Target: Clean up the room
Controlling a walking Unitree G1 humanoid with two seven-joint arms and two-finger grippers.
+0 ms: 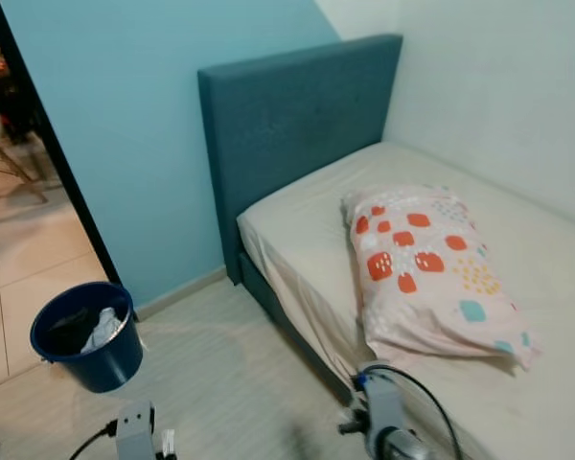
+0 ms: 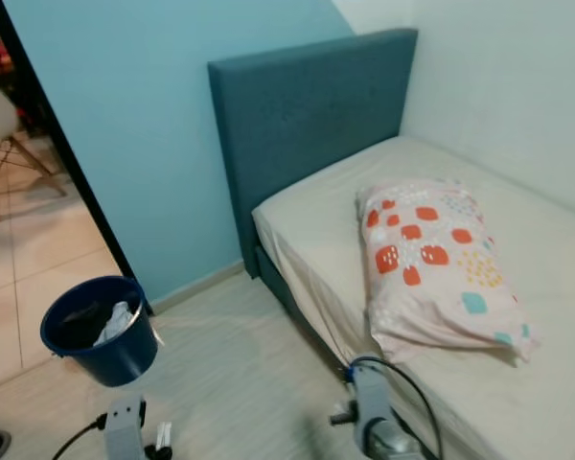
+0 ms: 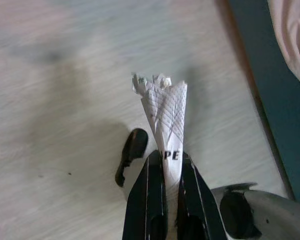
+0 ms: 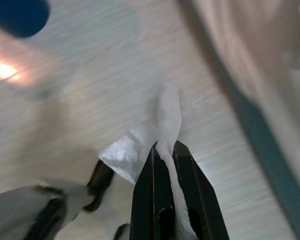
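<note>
My left gripper (image 3: 165, 159) is shut on a crumpled white paper (image 3: 164, 107) with black print, held above the pale wood floor. The right gripper (image 4: 163, 147) is shut on a white tissue (image 4: 166, 112) that sticks out past its fingertips, also over the floor beside the bed's dark base. A dark blue bucket (image 1: 110, 366) holding white and dark rubbish stands on the floor at the left, near the doorway. My two silver arms (image 1: 134, 433) (image 1: 388, 431) show low in the eye views, between bucket and bed.
A bed (image 1: 556, 278) with a teal headboard (image 1: 297, 125) fills the right, with a patterned pillow (image 1: 426, 268) on it. A blue wall lies ahead. An open doorway at the left leads to a tiled room with a chair (image 1: 0, 153).
</note>
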